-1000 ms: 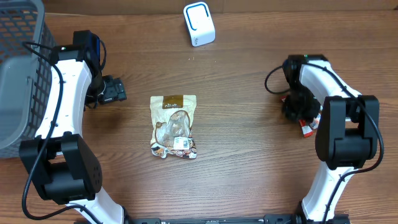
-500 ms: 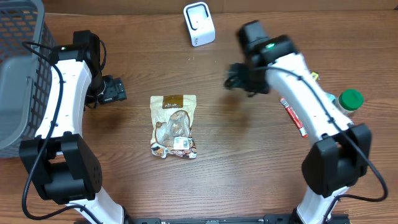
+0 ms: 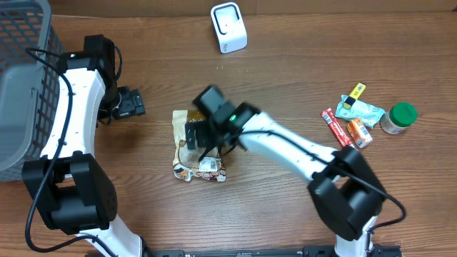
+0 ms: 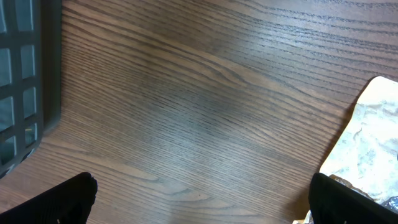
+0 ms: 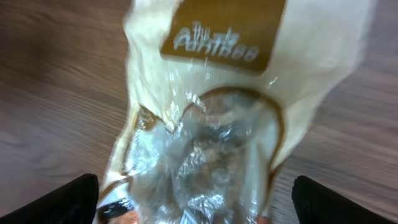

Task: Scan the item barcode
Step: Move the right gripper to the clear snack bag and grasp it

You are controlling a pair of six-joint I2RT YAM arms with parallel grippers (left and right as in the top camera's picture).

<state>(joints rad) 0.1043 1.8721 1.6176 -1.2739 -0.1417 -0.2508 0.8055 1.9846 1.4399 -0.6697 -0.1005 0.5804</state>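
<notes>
Currently, target item: the cream-and-brown plastic snack pouch with a clear window point(image 3: 187, 158) lies flat at the centre of the wooden table point(image 3: 285, 207), well apart from the white box-shaped scanner point(image 3: 228, 27) at the far edge.
Pouch axis: the long axis runs far to near. The brown printed header point(image 5: 217, 37) is at the far end. A small white label point(image 3: 208, 164) sits at the near end, too small to read as a barcode.
Right gripper point(image 5: 199, 205): hovers directly above the pouch, fingers spread wide and empty. The dark fingertips point(image 5: 68, 202) stand left and right of the pouch, across its short axis.
Left gripper point(image 4: 205, 205): well left of the pouch, fingers wide, holding nothing. Only the pouch's edge shows at the right of its wrist view.
Nearer arm: the right, by a clear margin.
Coming move, as judged: straight descent, then closure across the pouch's width. The thin film will probably crumple under the grip.
</notes>
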